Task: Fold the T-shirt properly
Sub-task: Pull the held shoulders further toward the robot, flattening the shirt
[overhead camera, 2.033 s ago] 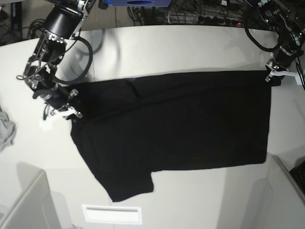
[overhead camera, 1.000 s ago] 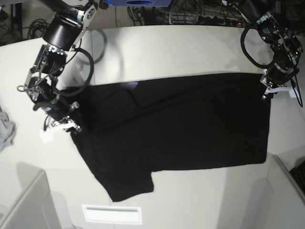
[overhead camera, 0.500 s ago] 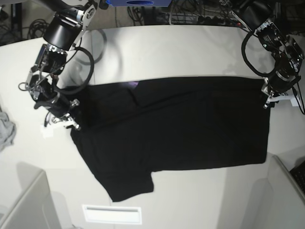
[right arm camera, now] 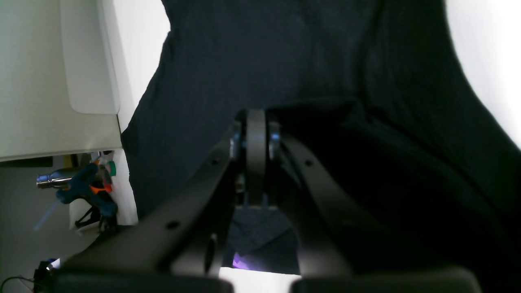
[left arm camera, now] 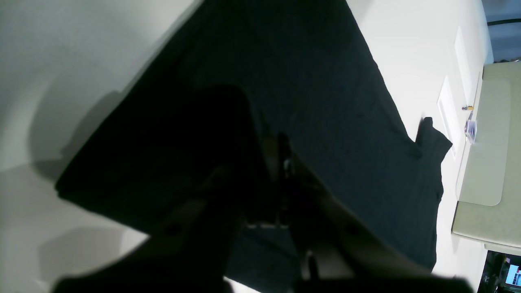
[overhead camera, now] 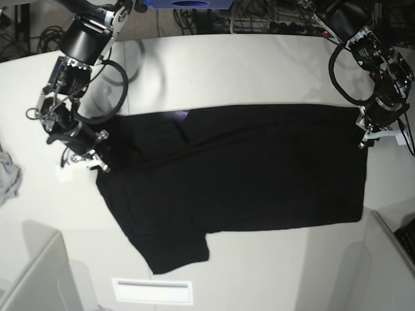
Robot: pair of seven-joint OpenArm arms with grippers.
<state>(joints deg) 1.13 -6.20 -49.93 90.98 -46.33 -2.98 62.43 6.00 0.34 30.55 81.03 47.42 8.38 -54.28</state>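
T-shirt lies spread on the table, long axis running side to side between our two arms. At the table's left side, our right gripper is pinched shut on the sleeve end; at the right edge, our left gripper is clamped, seemingly on the hem corner. Both are equally near; no writing is readable

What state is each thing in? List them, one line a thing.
T-shirt: spread on the table, plain black side up, far edge lifted at both corners, partly folded.
Left gripper: shut on the T-shirt's far corner.
Right gripper: shut on the T-shirt's other far corner.
Grey cloth: crumpled, at the table's edge.
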